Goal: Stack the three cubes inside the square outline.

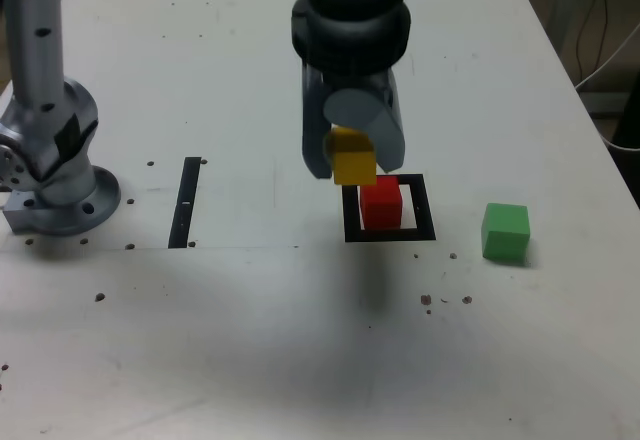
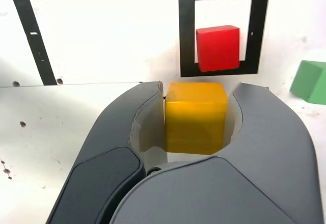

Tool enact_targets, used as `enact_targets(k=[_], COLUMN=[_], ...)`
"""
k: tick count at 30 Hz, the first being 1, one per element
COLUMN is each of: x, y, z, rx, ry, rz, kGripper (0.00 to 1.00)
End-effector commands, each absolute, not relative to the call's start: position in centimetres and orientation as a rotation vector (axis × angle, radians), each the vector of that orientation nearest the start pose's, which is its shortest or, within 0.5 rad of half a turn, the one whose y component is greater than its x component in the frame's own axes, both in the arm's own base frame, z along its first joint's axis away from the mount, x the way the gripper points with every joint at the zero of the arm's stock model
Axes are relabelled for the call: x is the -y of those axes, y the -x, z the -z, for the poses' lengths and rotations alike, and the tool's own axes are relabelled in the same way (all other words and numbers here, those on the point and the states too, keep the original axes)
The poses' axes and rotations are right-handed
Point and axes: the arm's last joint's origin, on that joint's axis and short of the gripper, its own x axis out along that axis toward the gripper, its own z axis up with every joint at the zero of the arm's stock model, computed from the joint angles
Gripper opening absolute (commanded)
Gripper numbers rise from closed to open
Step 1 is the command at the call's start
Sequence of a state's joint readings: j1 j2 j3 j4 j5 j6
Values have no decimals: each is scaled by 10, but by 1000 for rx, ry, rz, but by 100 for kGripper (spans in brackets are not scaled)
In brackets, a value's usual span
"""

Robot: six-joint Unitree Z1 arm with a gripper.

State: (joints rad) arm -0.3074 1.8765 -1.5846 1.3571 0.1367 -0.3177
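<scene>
We have the gripper (image 2: 196, 124) clamped on the yellow cube (image 1: 353, 160), held above the bench (image 1: 250, 340) just beside the red cube (image 1: 381, 203), which sits inside the square outline (image 1: 390, 233). The green cube (image 1: 505, 231) waits apart on the exterior view's right. These cubes look light, stiff and smooth-sided, so we judge flat opposite faces the best hold.
</scene>
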Motion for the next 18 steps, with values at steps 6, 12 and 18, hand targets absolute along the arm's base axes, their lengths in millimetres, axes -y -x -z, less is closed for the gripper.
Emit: enact_targets(k=[6,12,18], x=[79,73,68], y=[-315,-323,-329], z=[-294,-284,-275], rx=[-1594,-1586,-1608], ry=[-96,-81,-73], rz=[-167,-175,-176], kGripper=[22,22,22])
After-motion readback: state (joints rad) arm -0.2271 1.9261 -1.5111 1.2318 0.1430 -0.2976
